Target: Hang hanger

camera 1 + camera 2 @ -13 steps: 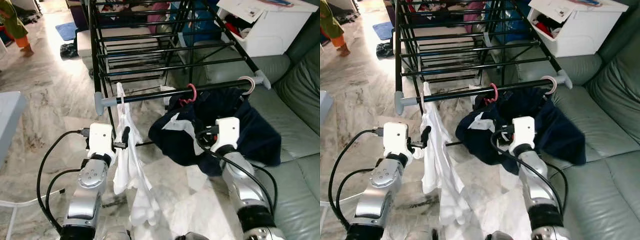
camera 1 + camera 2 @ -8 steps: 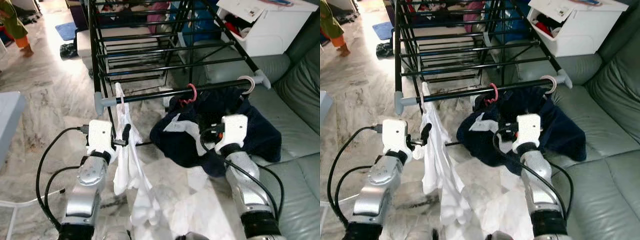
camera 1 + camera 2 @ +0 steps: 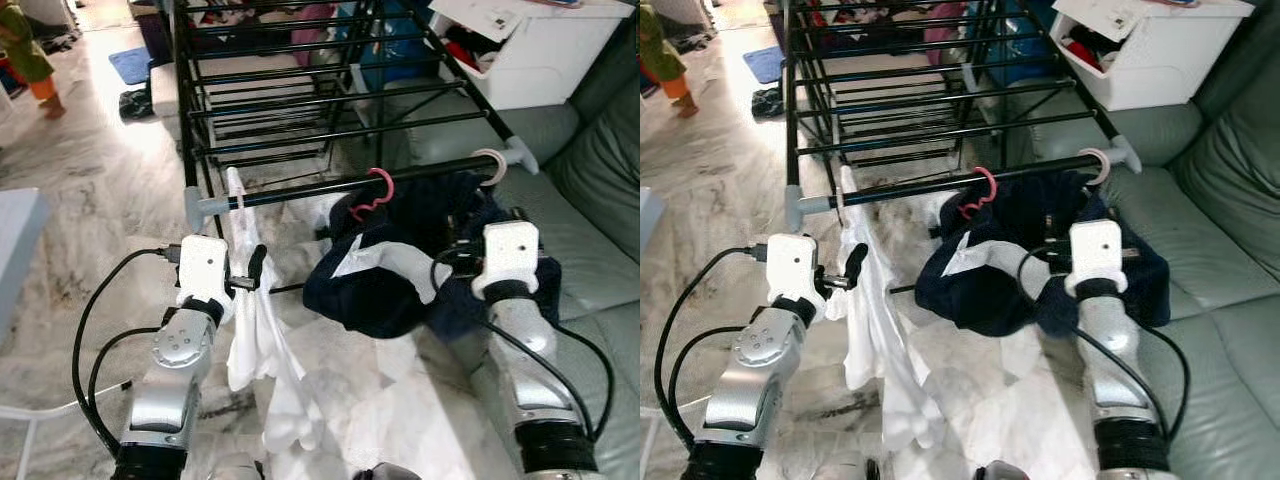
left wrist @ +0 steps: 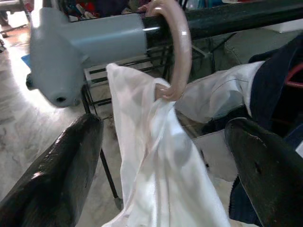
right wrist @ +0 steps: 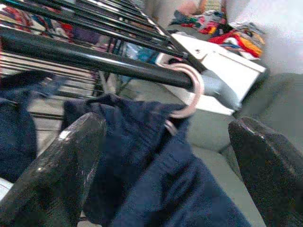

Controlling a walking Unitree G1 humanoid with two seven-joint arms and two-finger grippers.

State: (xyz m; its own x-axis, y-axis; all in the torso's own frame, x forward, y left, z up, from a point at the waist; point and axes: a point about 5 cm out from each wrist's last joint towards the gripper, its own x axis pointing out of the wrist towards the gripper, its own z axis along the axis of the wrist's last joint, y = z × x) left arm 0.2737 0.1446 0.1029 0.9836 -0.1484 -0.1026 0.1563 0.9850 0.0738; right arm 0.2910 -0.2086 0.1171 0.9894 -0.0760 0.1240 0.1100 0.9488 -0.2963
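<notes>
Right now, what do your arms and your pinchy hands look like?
Both arms are shiny silver metal with round joints. Each wrist carries a white box, and black cables loop from the boxes back along the arms. The left gripper has two long black fingers, smooth and rounded. The right gripper has the same two black fingers. I see no markings on them.

Both arms raised, left claw (image 4: pixel 161 156) and right claw (image 5: pixel 165 142) spread wide.
</notes>
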